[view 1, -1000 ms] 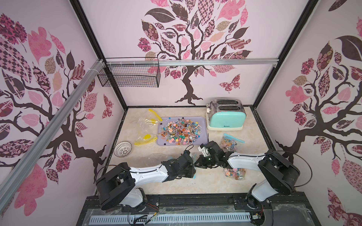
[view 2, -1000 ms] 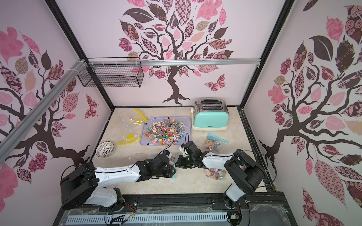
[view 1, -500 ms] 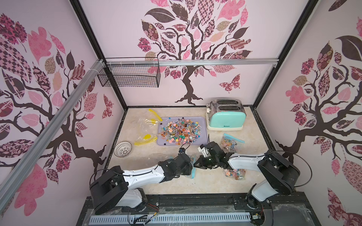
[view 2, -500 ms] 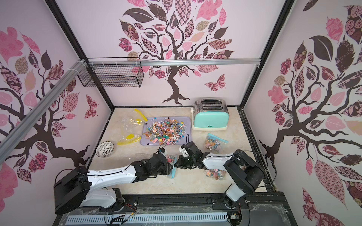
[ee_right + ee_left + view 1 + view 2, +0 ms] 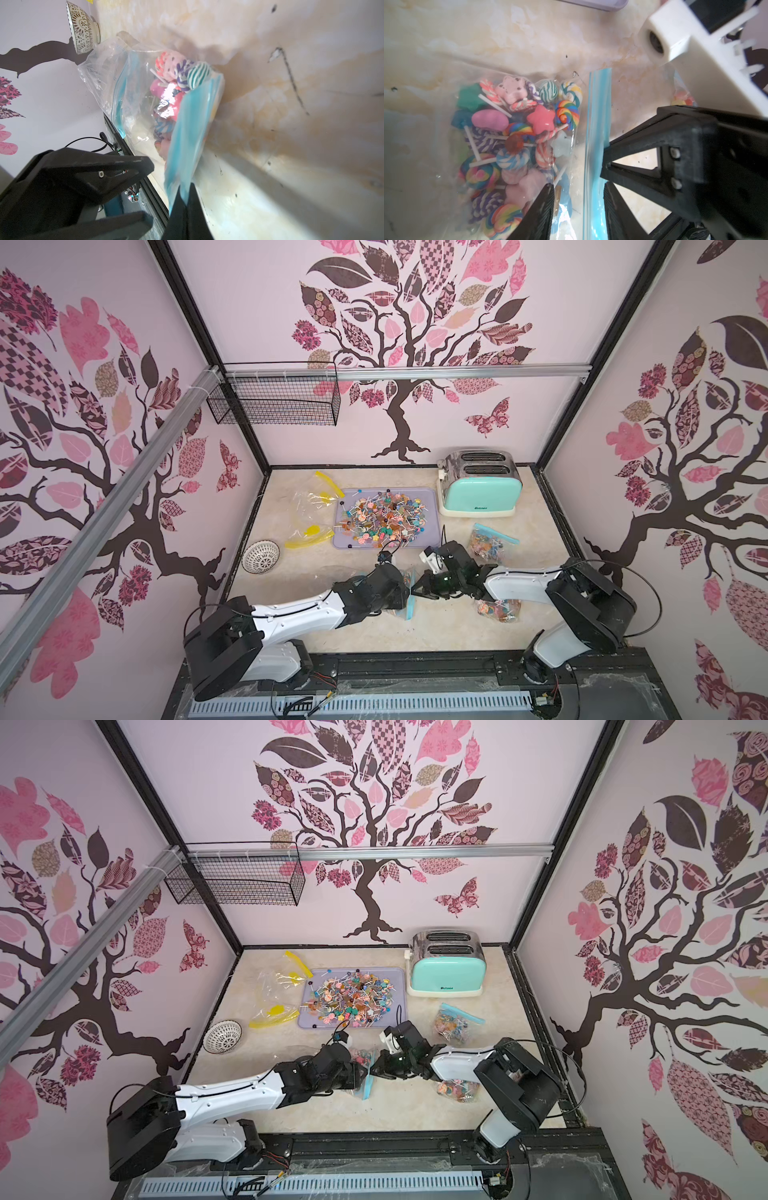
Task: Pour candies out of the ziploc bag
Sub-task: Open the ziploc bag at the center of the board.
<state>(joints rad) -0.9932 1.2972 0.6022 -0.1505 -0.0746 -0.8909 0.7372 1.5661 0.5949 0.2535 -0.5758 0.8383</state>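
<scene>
One ziploc bag (image 5: 517, 145) of candies (image 5: 540, 121), blue strip (image 5: 598, 116) pinched by right fingers (image 5: 182, 220), between spread left fingers (image 5: 537, 216).

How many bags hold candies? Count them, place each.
3. First bag in the right gripper; second bag near the toaster; third bag under the right arm. Arms may hide more.

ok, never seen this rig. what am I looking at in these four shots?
Two robot arms stand at the near edge of a table. Two pictures look down from overhead and are nearly identical; the other two come from a camera on each wrist. On the table: a tray heaped with candies, a toaster, a bowl, empty bags, three full bags. The right fingers pinch the blue zip strip of a candy-filled bag; the left fingers stand open next to that strip.
</scene>
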